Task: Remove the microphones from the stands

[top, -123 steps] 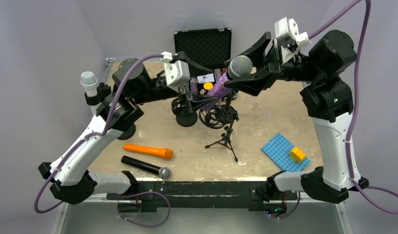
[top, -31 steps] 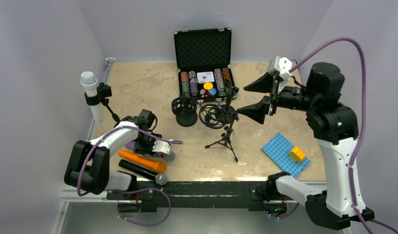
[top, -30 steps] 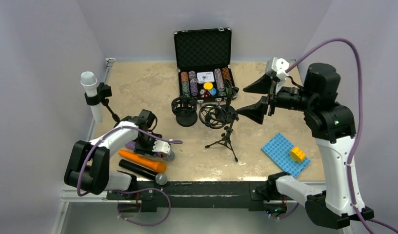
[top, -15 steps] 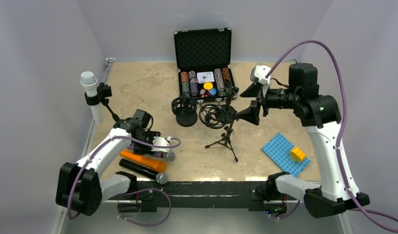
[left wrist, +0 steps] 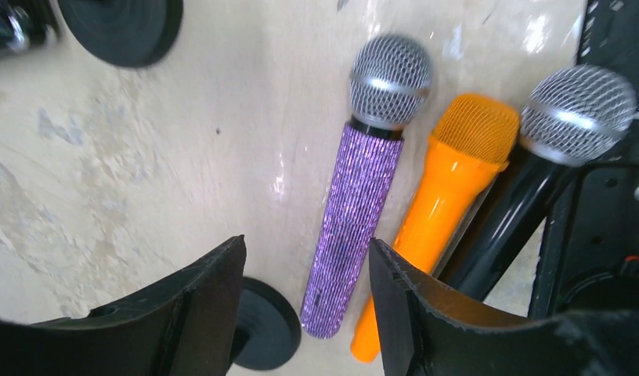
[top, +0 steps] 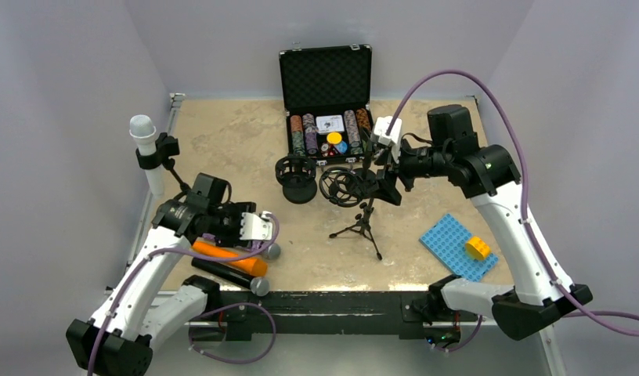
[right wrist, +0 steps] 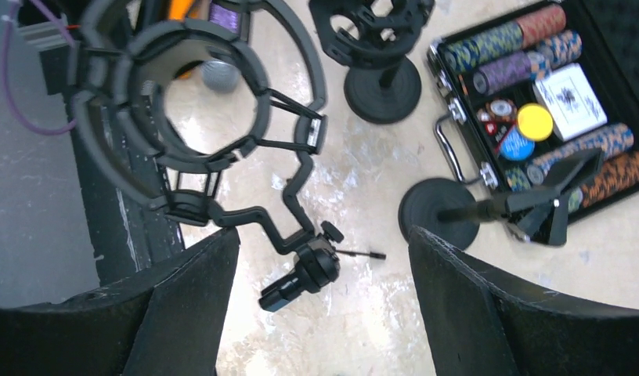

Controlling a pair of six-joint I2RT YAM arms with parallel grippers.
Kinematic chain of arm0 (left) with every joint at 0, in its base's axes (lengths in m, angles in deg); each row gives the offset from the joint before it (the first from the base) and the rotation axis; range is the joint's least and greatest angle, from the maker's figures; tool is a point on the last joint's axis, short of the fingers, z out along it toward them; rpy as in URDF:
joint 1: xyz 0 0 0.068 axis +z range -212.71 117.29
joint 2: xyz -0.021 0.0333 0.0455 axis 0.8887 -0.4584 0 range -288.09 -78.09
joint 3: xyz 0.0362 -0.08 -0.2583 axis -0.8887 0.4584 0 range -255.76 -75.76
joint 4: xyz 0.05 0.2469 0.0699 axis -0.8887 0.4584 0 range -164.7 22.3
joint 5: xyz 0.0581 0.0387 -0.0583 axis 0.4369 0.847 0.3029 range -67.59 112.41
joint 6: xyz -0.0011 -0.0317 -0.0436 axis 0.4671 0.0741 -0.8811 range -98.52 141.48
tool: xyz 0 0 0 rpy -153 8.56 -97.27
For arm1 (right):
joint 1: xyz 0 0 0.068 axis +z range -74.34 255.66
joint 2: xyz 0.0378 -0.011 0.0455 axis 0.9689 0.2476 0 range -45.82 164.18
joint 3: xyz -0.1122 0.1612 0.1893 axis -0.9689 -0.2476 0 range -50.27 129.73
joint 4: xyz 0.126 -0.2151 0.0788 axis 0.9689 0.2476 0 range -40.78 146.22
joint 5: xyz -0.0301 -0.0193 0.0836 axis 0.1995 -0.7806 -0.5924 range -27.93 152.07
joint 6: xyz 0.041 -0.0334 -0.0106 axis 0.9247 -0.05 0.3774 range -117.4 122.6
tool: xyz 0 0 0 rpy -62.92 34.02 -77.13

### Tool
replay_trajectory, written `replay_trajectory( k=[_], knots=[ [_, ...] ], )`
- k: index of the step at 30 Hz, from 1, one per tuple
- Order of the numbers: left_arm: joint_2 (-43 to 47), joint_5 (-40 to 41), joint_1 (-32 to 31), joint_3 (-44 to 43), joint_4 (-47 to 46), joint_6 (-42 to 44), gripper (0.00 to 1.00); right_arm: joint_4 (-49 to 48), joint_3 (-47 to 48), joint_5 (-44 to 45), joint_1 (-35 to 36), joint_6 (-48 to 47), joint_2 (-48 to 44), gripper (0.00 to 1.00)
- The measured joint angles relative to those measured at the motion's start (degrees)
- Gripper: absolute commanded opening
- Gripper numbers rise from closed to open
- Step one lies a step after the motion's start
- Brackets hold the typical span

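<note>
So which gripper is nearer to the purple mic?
Left. The left gripper hangs just above the purple mic; the right gripper is far off, by the stand.

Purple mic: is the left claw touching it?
Apart. Left wrist view: the purple mic lies flat on the table, beyond the open left claw; neither finger reaches it.

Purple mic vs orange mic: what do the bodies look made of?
Purple mic: handle looks wrapped in a glittery, beaded sparkle finish; grille is silver wire mesh, likely metal. Orange mic: smooth, slightly glossy, single-colour body and grille, probably moulded plastic.
</note>
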Motion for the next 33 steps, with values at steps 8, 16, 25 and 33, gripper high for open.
replay_trajectory(
  k=[8,16,25,33],
  knots=[
    [3.6,-9.9,-1.1,-3.1,2.8,-3.7,0.63,-1.4,-2.7,10.6,1.5,9.4,-0.3,0.64],
    [6.1,-15.6,-3.3,-4.2,2.9,-6.4,0.63,-1.2,-3.0,13.7,1.7,12.6,-0.1,0.26],
    [4.3,-22.2,-5.9,-7.9,1.5,-10.7,0.63,-2.3,-6.0,11.5,1.6,7.0,-2.9,0.0],
    [-1.1,-27.3,-12.0,-10.9,-6.8,-17.8,0.63,-4.8,-14.1,2.5,-7.3,1.2,-11.0,0.0]
  ],
)
